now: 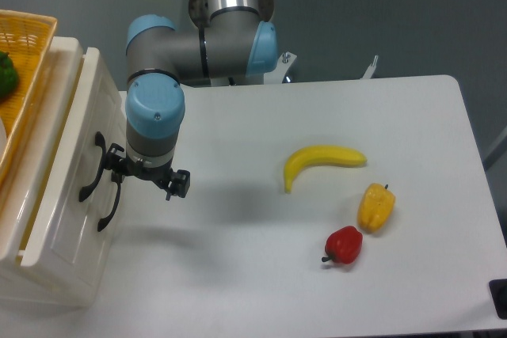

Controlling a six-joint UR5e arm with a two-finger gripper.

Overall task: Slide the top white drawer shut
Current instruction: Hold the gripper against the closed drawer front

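One gripper point(145, 180) stands just beside the front panel of the top white drawer point(63, 172) at the left table edge.
Its fingers look spread and hold nothing (contact with the panel I cannot tell). No writing is readable. I count one banana point(323, 161), one yellow pepper point(375, 207), one red pepper point(344, 244), two black handles point(89, 172), one woven basket point(24, 61).

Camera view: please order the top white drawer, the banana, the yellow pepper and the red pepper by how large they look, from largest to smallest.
1. The top white drawer, by far the largest.
2. The banana.
3. The yellow pepper and the red pepper look nearly alike; the yellow one seems slightly longer, but I would not rank them firmly.
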